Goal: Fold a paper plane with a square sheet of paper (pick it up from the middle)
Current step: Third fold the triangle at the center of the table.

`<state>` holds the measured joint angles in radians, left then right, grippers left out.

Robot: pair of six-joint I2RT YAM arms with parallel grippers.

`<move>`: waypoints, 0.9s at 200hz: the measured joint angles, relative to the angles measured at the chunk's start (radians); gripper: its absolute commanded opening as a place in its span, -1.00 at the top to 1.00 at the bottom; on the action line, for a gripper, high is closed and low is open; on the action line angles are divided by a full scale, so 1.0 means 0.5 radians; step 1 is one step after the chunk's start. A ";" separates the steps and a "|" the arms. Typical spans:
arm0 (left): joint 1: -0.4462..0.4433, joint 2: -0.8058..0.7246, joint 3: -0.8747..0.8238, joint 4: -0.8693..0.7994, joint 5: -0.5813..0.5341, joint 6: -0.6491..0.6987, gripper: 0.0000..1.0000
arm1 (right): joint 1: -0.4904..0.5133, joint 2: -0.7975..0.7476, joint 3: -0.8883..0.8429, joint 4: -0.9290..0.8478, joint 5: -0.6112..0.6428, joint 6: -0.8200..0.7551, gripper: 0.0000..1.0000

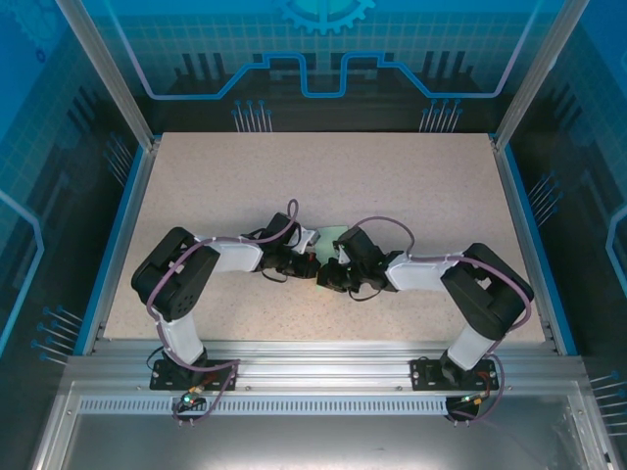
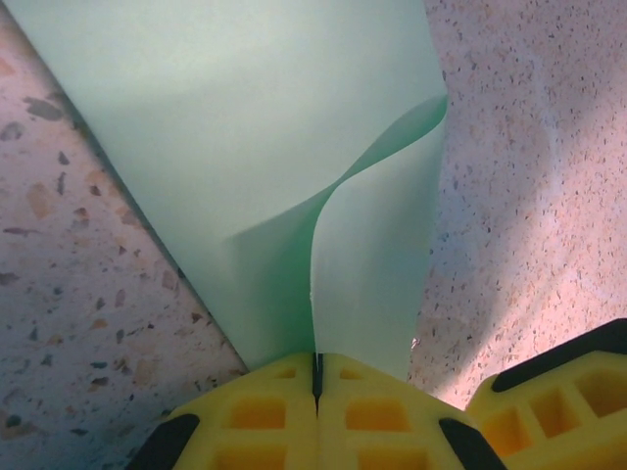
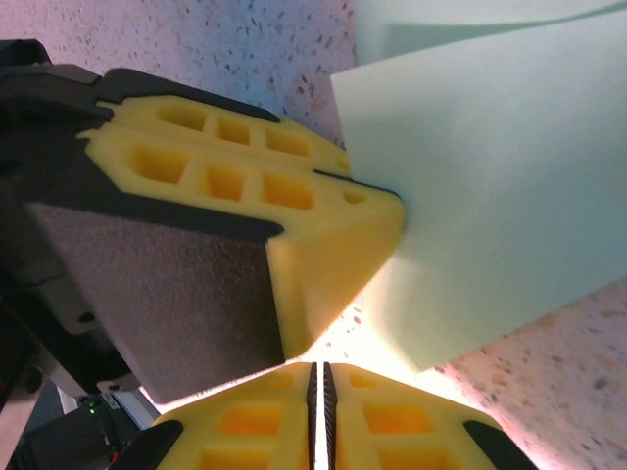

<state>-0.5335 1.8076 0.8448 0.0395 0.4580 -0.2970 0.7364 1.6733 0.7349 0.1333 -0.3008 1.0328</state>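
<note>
The pale mint-green sheet of paper lies on the speckled table with one flap curling up. My left gripper is shut on the paper's near edge, where the flap meets the flat part. From above, a small patch of the paper shows behind the two grippers, and its whole outline is hidden, so I cannot tell whether it has the paper plane's shape. My right gripper is slightly open with nothing between its fingers, close beside the left gripper and just short of the paper's corner.
Both arms reach in to the middle of the beige speckled table; the left gripper and right gripper nearly touch. A blue rim and metal posts border the table. One right fingertip sits beside the paper.
</note>
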 measured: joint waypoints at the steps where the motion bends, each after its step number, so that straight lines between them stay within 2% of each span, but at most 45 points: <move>1: 0.000 0.000 0.000 0.001 0.000 0.000 0.99 | 0.002 0.003 0.000 0.004 -0.003 0.001 0.75; 49: 0.011 0.000 0.000 -0.001 0.001 -0.001 0.99 | 0.007 0.137 -0.016 0.088 -0.041 0.039 0.76; 102: 0.011 0.000 0.000 -0.001 0.005 -0.002 0.99 | -0.009 0.056 -0.031 0.022 -0.038 0.027 0.73; 140: 0.011 0.001 0.000 0.000 0.007 -0.002 0.99 | -0.218 -0.127 -0.027 -0.024 -0.064 -0.033 0.74; 161: 0.011 0.005 0.000 0.002 0.012 -0.002 0.99 | -0.352 -0.101 -0.011 -0.022 -0.089 -0.064 0.74; 180: 0.011 0.009 0.000 0.008 0.018 -0.002 0.99 | -0.384 0.003 0.034 -0.012 -0.137 -0.087 0.76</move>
<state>-0.5278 1.8122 0.8448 0.0433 0.4671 -0.2977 0.5446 1.6749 0.7521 0.1272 -0.3691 0.9894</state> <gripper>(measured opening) 0.055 0.122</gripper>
